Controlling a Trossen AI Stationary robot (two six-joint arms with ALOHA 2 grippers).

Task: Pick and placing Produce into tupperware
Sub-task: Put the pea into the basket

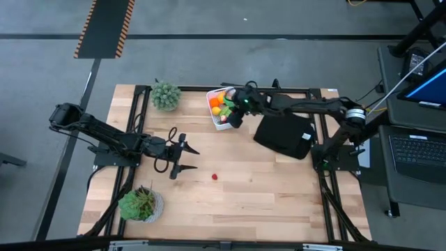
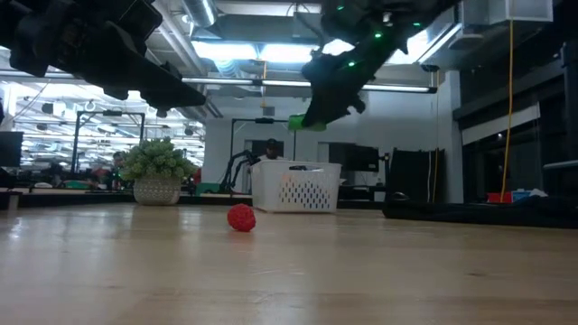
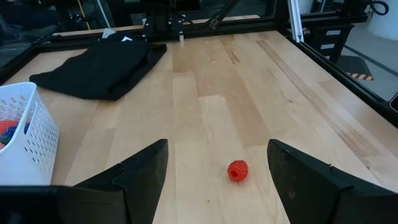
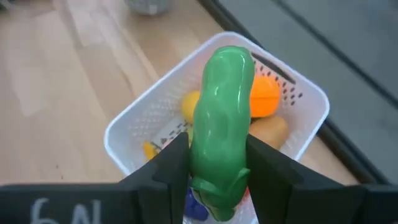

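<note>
I have the right gripper (image 4: 217,180) clenched on a green vegetable (image 4: 221,124) above the tupperware (image 4: 305,118); left gripper (image 3: 217,180) released, near a red berry (image 3: 237,170).

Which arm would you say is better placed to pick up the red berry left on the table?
Left: its open hand faces the red berry, while the right hand holds a green vegetable over the tub.

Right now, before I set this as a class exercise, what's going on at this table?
A two-armed robot is sorting toy produce into a white tub. The right gripper is shut on a green vegetable and holds it above the tub, which already has orange and yellow pieces inside. The left gripper is open over the wooden table, facing a small red fruit lying loose there. A black cloth lies beside the tub.
</note>
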